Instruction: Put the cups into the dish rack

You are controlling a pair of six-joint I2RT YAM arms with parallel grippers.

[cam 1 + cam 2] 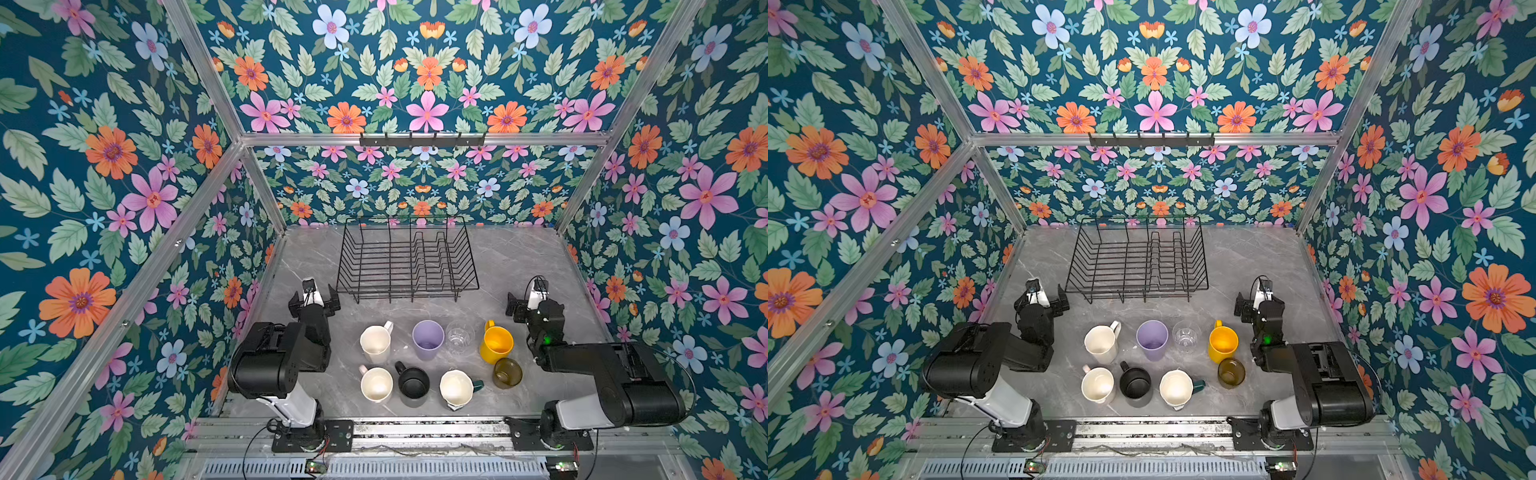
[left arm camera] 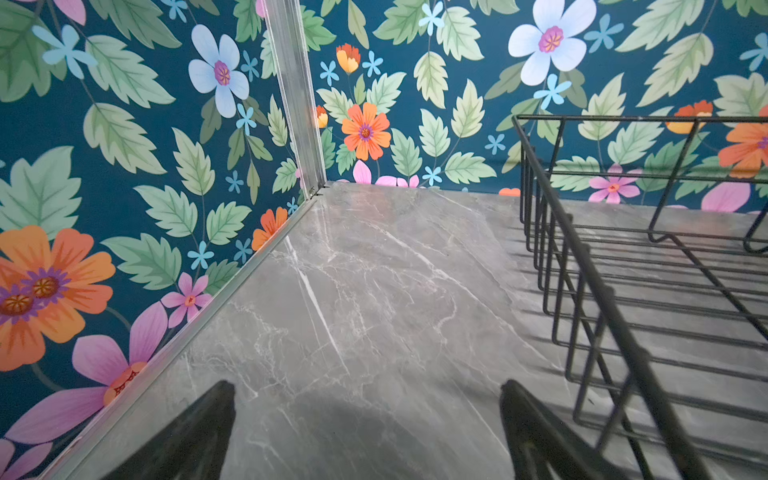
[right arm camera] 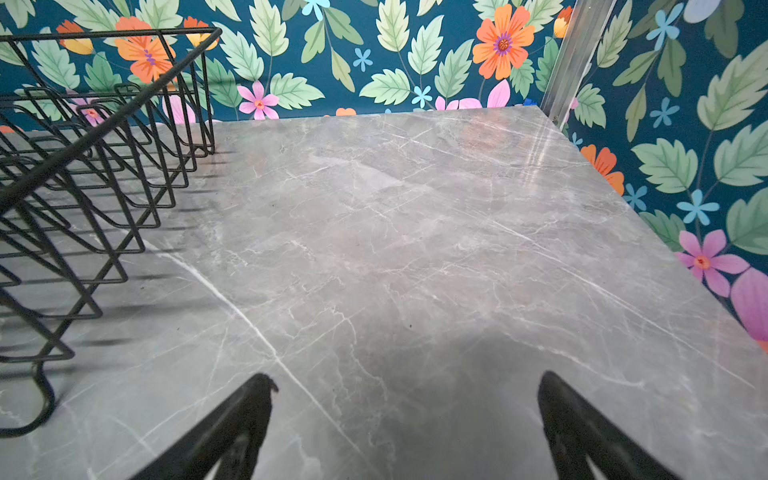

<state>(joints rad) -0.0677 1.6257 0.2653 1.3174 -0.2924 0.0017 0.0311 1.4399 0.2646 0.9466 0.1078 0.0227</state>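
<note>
Left end effector (image 2: 368, 390): hanging fully released, grasping nothing, over bare desk (image 1: 519, 266) just beside the dish rack (image 1: 353, 266).
Right end effector (image 3: 407, 378): gaping wide, gripping nothing, hovering near the rack's opposite side.
Cups (image 1: 428, 338): eight standing upright in two rows between the arms, from white mug (image 1: 376, 343) to amber glass (image 1: 507, 373), all outside the rack.
Desk: grey marble, lying under everything.
Room: floral wallpaper (image 1: 104, 166) wrapping the walls; black hook rail (image 1: 422, 141) hanging behind.
</note>
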